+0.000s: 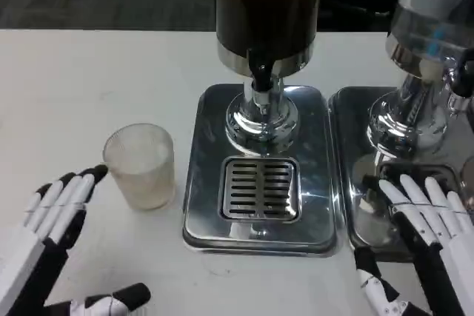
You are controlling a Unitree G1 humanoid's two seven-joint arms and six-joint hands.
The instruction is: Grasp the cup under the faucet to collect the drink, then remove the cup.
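cup (140,165) left of drip tray (259,221) – not under faucet (261,79) | left hand (55,216), right hand (422,216) – both spread, empty

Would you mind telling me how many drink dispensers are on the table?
2: a dark-filled dispenser at centre over the drip grate, and a second dispenser at the right edge, partly cropped; more may lie beyond.

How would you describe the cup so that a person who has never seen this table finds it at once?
Start from the tall dark drink dispenser on its shiny steel drip tray. Just left of that tray, on the white table, stands the small frosted, translucent plastic cup, upright and empty. It is close to the fingertips of the left hand.
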